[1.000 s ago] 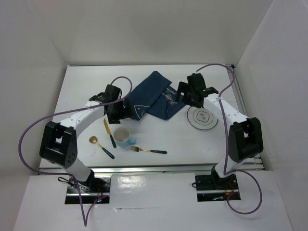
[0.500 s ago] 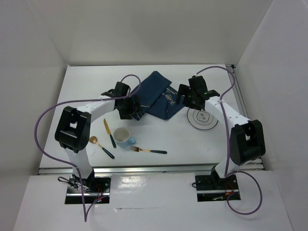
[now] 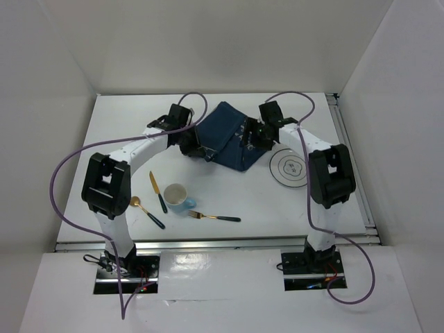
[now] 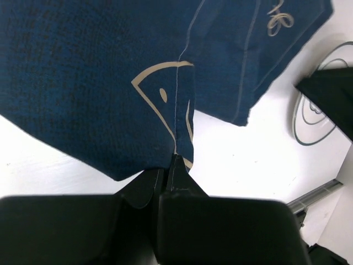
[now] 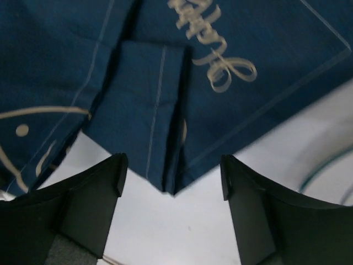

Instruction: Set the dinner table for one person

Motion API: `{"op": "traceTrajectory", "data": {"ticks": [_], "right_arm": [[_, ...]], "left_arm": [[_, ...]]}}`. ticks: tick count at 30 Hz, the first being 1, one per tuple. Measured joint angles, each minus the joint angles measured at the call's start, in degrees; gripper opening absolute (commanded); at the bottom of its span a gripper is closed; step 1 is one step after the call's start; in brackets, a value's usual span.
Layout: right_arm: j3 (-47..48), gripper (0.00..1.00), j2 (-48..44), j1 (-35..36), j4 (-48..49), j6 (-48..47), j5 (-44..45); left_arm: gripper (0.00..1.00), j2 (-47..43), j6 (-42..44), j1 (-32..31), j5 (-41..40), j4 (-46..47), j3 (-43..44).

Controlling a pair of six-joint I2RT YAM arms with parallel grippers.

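Observation:
On the white dinner table (image 3: pixel 118 132) a navy placemat (image 3: pixel 225 135) with pale script lies crumpled and folded at the back centre. My left gripper (image 3: pixel 205 154) is shut on the placemat's near pointed corner; in the left wrist view the cloth (image 4: pixel 83 83) runs into the closed fingertips of the left gripper (image 4: pixel 168 165). My right gripper (image 3: pixel 251 135) hovers open at the mat's right side. In the right wrist view the right gripper (image 5: pixel 174 165) has its fingers on either side of a folded corner of the placemat (image 5: pixel 248 33), not touching it.
A white plate (image 3: pixel 290 168) with dark rings lies right of the mat. Nearer the front are a light blue cup (image 3: pixel 177 196), a knife (image 3: pixel 157 191), a gold spoon (image 3: pixel 144 210) and a fork (image 3: pixel 215 217). White walls enclose the table.
My left gripper moved right to the mat's near corner and shut on it. My right gripper swung left from over the mat's right edge to the mat's folded corner, its jaws narrowing slightly.

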Motion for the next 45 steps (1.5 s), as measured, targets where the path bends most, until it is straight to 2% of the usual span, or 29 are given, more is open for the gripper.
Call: {"op": "traceTrajectory", "data": {"ticks": [2,3,12,22,28,35,37,40,45], "right_arm": [[4.3,0.67,3.7,0.0,-0.3,-0.3,-0.6],[6.2,0.65,5.4,0.0,-0.3,-0.6,-0.8],[19.6,0.64,17.1,0.0,-1.3,-2.3,-1.9],[22.9,0.61,22.6,-0.1,-2.1,-6.0,-3.6],[22.2,0.48,22.7,-0.1,-1.7,-8.2,-5.9],[21.7,0.48,23.2,-0.1,-0.5,-9.8,-8.5],[22.0,0.53,23.4,-0.1,-0.4,-10.0,-8.4],[22.3,0.83,23.4,0.0,0.1,-9.7,-7.4],[23.1,0.84,23.2,1.2,0.8,-12.0,0.6]], "left_arm": [[0.0,0.1,0.6,0.0,0.0,-1.2,2.1],[0.0,0.1,0.8,0.0,0.0,-1.6,3.1],[0.0,0.1,0.8,2.2,1.7,-5.0,8.2],[0.0,0.1,0.5,3.8,4.0,-5.9,10.1],[0.0,0.1,0.5,3.8,4.5,-6.2,10.2],[0.0,0.1,0.5,4.2,4.9,-6.3,10.2],[0.0,0.1,0.5,4.5,5.2,-6.3,10.2],[0.0,0.1,0.5,4.8,5.5,-6.3,10.2],[0.0,0.1,0.5,5.2,5.7,-6.6,10.2]]}}
